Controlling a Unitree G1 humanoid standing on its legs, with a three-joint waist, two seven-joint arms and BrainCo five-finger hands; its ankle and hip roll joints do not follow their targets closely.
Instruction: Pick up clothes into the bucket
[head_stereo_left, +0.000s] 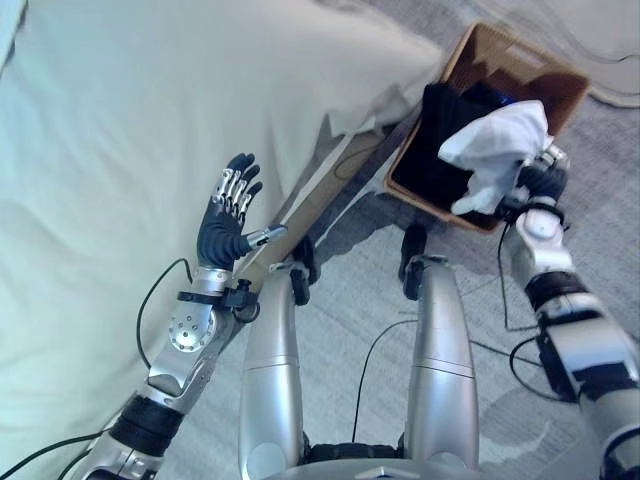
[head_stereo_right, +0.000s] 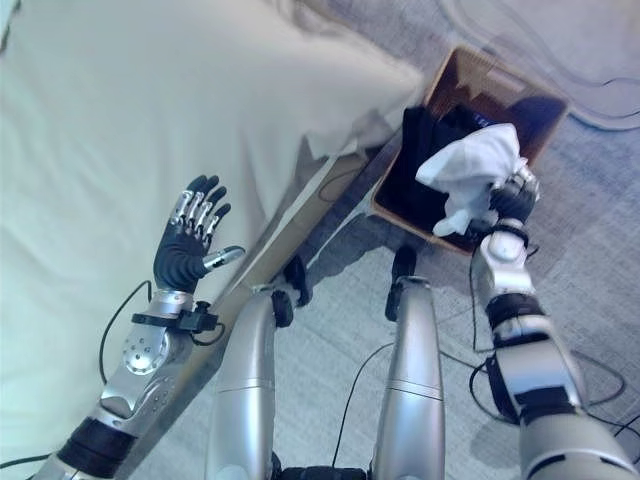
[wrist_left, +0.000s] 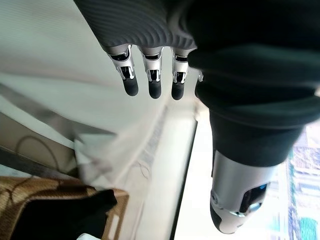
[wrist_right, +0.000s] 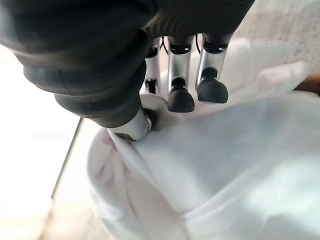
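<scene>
Soft daylight fills the scene. The pale bedsheet (head_stereo_left: 120, 150) looks bright. The basket (head_stereo_left: 470, 60) is dark inside. The wrist views are blurry, with bright glare.

A bedroom in a home.
A bed (head_stereo_left: 120, 150) under a pale sheet, with a wooden frame (head_stereo_left: 320, 195) along its edge, lies under the raised left fingers (head_stereo_left: 238, 185). Grey carpet (head_stereo_left: 350, 300) covers the floor beside it. Below the right fingers (wrist_right: 207, 82), which pinch a white garment (head_stereo_left: 495, 150), a woven basket (head_stereo_left: 520, 60) stands on the carpet with dark clothes (head_stereo_left: 445, 130) inside.
</scene>
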